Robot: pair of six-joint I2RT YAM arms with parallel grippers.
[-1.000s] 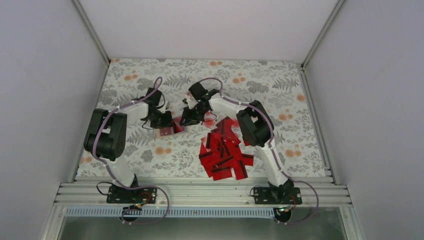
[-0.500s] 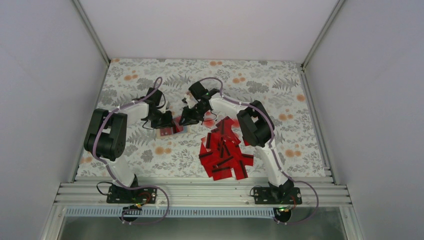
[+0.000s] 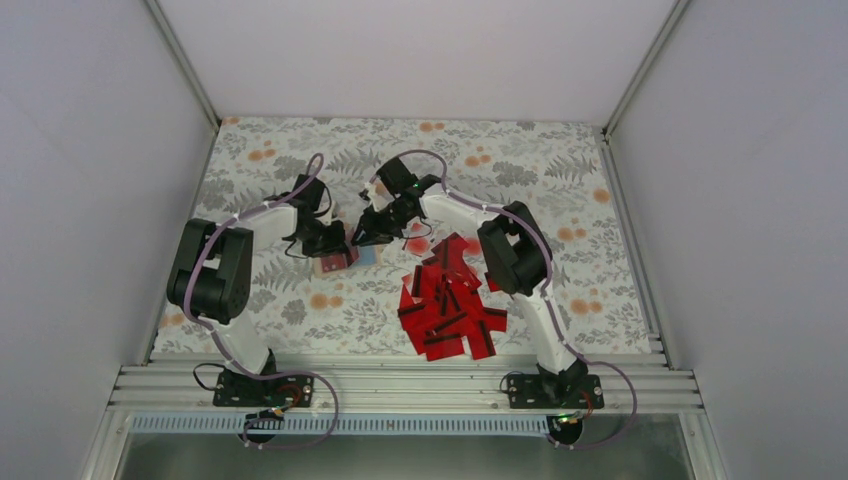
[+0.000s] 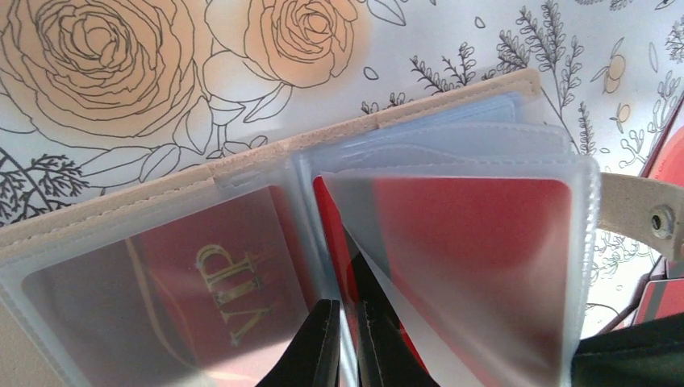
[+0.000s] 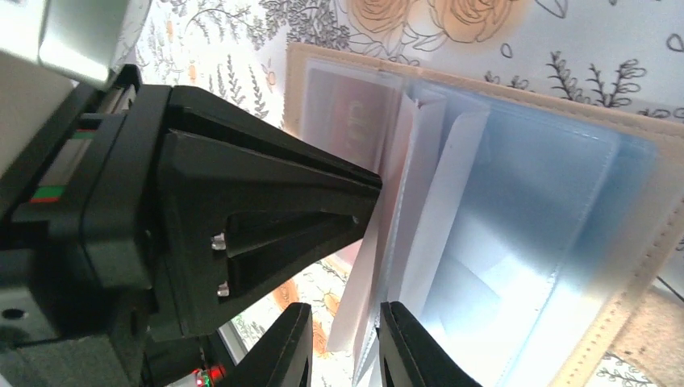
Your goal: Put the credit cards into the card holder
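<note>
Left of the desk's (image 3: 250,300) centre, our left tool (image 4: 345,324) is closed tight on one clear sleeve of the card holder (image 4: 242,173). The tan holder lies open on the floral cloth (image 4: 105,72). The sleeve to the left of the tool shows a red VIP card (image 4: 218,282), and the one to the right shows another red card (image 4: 484,242). A snap strap (image 4: 649,216) sticks out at the holder's right end.

Just to the right, our right tool (image 5: 343,343) reaches in from the other side. Its jaws stand narrowly apart, with the edges of several clear sleeves between them. We cannot tell whether they actually pinch those leaves.

Further right, towards the near edge, the loose credit cards (image 3: 448,300) lie in an overlapping red heap, apart from the holder and both tools.
</note>
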